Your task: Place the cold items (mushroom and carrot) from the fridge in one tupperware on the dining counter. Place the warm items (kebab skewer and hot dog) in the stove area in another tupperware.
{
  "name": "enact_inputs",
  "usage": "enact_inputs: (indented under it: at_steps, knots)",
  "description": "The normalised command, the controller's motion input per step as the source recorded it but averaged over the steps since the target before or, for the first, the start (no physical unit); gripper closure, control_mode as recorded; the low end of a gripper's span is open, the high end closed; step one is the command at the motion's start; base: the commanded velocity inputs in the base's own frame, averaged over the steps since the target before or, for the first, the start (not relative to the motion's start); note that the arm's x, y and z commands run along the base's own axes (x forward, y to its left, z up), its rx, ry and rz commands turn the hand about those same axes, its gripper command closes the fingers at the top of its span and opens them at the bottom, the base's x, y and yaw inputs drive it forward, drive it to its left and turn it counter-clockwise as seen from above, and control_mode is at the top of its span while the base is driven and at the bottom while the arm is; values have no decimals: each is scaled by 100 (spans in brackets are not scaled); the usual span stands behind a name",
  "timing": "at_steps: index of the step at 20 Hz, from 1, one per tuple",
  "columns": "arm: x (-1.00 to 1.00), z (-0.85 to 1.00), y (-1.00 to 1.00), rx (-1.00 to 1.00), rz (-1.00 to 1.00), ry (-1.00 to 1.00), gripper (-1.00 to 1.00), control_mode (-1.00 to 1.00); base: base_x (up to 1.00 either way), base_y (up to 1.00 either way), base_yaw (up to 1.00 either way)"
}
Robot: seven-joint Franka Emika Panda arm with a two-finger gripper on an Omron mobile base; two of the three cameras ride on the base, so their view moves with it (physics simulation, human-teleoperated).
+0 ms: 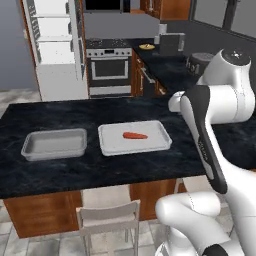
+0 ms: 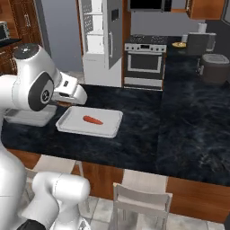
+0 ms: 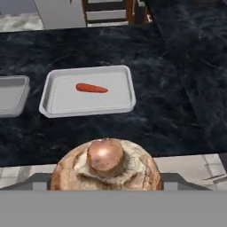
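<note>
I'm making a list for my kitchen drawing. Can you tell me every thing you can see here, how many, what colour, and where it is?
carrot: one, orange-red, lying in the right tupperware.
tupperwares: two, pale grey, side by side on the dining counter; the left one looks bare.
mushroom: one, brown-tan, close up at the bottom of the hand view, stem end up, between the fingers.
dining counter: one, black with white veins, brown wooden base.
fridge: one, grey with white shelves, door open, at the back left.
stove: one, silver, beside the fridge.
chairs: two, pale, tucked at the counter's near side.
gripper: one, white, above the counter's near edge, shut on the mushroom.
</note>
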Motion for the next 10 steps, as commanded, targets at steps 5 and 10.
enact_inputs:
  at_steps: [5,10]
  knots:
    - [0,0,0,0,0,0,100,100,97,-12,59]
    - [96,-63,2,-1,64,54,100,-100,0,0,0]
